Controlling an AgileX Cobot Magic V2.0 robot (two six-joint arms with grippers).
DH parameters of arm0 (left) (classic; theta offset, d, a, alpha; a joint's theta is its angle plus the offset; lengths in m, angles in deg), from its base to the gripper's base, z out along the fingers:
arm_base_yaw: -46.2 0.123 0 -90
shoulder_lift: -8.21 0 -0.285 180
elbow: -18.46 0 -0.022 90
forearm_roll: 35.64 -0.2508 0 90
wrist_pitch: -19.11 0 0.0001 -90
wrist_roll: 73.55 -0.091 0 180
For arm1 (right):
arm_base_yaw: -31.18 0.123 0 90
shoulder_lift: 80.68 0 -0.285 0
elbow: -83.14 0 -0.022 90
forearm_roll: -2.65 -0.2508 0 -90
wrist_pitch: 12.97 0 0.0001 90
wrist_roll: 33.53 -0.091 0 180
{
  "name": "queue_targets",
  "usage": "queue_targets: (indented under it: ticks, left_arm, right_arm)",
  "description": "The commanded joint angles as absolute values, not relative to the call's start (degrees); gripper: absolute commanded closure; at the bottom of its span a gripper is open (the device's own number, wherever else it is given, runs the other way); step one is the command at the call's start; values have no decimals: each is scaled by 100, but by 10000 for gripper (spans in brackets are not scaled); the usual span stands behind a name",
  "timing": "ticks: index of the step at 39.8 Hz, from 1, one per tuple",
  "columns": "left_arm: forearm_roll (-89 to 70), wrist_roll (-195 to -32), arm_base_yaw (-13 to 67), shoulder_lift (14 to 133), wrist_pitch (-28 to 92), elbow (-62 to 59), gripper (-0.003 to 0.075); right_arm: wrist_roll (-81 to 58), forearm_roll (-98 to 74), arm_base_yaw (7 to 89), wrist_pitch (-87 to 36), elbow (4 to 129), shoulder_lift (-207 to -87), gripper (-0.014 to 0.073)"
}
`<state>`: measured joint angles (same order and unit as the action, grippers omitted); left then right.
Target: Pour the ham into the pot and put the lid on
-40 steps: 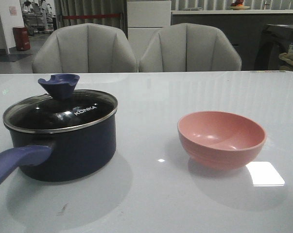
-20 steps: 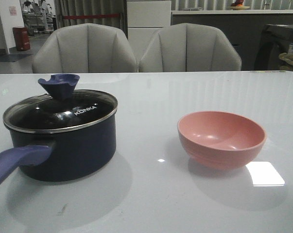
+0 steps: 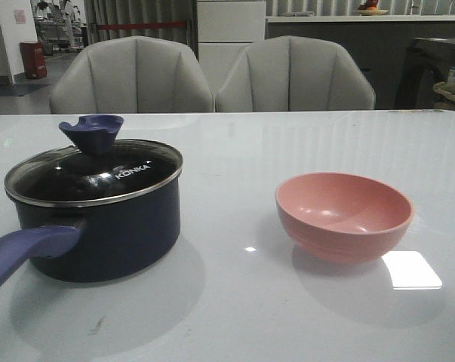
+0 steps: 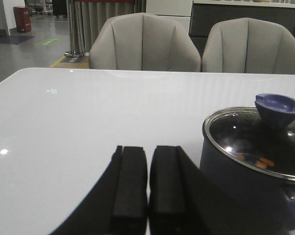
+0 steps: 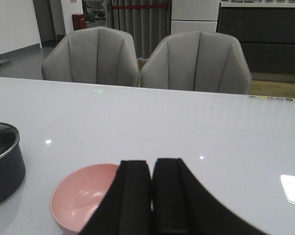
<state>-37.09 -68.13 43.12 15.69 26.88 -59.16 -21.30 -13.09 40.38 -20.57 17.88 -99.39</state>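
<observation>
The dark navy pot (image 3: 114, 230) stands at the left of the table with its purple-blue handle (image 3: 23, 253) toward the near left. The glass lid (image 3: 91, 175) with its purple-blue knob (image 3: 91, 132) rests on the pot. In the left wrist view, orange ham chunks (image 4: 260, 162) show through the lid (image 4: 264, 142) inside the pot (image 4: 235, 181). The pink bowl (image 3: 343, 215) sits at the right and looks empty. My left gripper (image 4: 148, 154) is shut and empty beside the pot. My right gripper (image 5: 152, 166) is shut and empty well above the table, back from the bowl (image 5: 81, 196).
Two grey chairs (image 3: 133, 75) (image 3: 295, 74) stand behind the white table's far edge (image 3: 227, 113). A bright light patch (image 3: 412, 269) lies on the table near the bowl.
</observation>
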Motion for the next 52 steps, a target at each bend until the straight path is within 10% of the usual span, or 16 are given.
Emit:
queue_targets:
  ticks: [1,52]
  left_arm:
    - [-3676,-6765,4318,1446,2266,-6095,607]
    - [-3676,-6765,4318,1457,2266,-6095,607]
  right_arm:
    - [-2088,-1337,4037,-1630,1953,-9991,442]
    - [-3895,428,3406,-1011,387,-8718,442]
